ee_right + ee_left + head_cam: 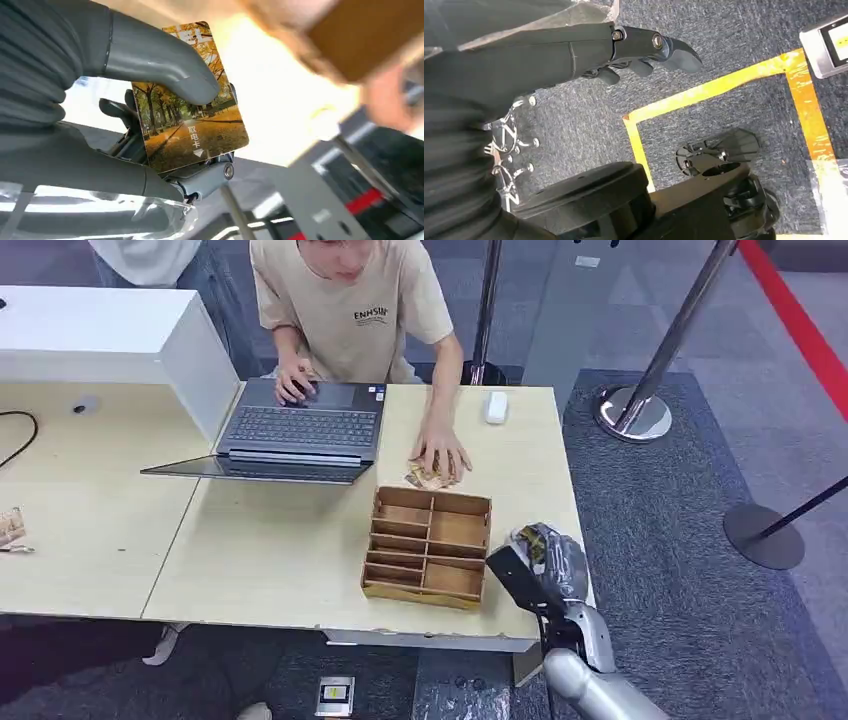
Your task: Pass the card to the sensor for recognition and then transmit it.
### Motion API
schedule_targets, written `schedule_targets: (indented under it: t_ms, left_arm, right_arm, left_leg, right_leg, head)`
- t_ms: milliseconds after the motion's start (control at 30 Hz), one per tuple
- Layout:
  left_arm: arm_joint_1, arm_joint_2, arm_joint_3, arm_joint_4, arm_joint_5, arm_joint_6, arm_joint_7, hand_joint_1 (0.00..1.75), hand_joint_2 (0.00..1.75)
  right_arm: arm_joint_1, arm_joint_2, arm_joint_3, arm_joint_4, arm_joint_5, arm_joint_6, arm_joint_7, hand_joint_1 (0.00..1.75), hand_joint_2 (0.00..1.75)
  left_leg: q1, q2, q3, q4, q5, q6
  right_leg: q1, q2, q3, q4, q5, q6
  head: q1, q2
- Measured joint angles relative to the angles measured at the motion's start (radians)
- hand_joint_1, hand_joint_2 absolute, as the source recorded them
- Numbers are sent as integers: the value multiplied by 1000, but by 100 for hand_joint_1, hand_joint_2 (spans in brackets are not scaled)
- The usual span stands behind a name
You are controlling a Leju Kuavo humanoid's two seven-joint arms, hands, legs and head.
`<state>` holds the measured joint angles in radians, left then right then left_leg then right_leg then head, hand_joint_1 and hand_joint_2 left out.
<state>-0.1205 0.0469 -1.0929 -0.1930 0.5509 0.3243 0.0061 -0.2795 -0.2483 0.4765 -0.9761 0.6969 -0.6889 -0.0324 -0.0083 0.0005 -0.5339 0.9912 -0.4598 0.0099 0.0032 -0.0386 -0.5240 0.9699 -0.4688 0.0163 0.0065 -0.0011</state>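
Even indoor light, soft shadows; the right wrist view's background is overexposed and motion-blurred.

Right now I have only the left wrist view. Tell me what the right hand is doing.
Observer: The right hand pinches a card printed with autumn trees.
Operator: Say where that hand is.
Observer: At the table's front right corner, beside a wooden organiser.
Operator: Report the person.
Observer: The person has one hand on a laptop, the other flat on the table just behind the organiser.
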Motion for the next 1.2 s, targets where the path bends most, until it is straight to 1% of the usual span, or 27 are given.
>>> schedule_targets:
  t_ms: [433,600,700,900,1033,1133,1200]
  left_arm:
    - [0,0,0,0,-1,0,15,0,175]
    - [0,0,0,0,-1,0,15,0,175]
    - [-1,0,0,0,-3,-3,21,0,175]
    - [-1,0,0,0,-3,-5,23,0,175]
    - [-1,0,0,0,-2,-5,22,0,175]
    - [-1,0,0,0,0,-5,22,0,175]
    - [0,0,0,0,2,-5,21,0,175]
  right_arm:
    - [-2,13,-53,177,-2,-7,-45,175,175]
    - [-3,14,-54,181,-2,-7,-46,175,175]
    - [-27,31,-71,251,-45,-3,-88,175,175]
    - [-41,46,-73,284,-75,8,-116,175,175]
    - [-47,58,-74,294,-197,19,-179,175,175]
    - [-51,66,-79,296,-271,34,-209,175,175]
    - [-51,69,-80,278,-324,52,-212,175,175]
  left_leg:
    - [0,0,1,0,0,0]
    - [0,0,1,0,0,0]
    - [0,1,5,0,0,0]
    - [0,2,9,0,0,0]
    - [0,2,11,0,0,0]
    - [0,2,11,0,0,0]
    - [0,2,11,0,0,0]
  right_leg:
    - [0,0,1,0,0,0]
    - [0,0,1,0,0,0]
    - [0,0,4,0,0,0]
    - [0,1,9,-1,0,0]
    - [0,1,11,-1,0,0]
    - [0,1,11,0,1,0]
    - [0,1,11,0,1,0]
  head:
    - [0,0]
    - [0,0]
    - [0,0]
    - [0,0]
    - [0,0]
    - [0,0]
    - [0,0]
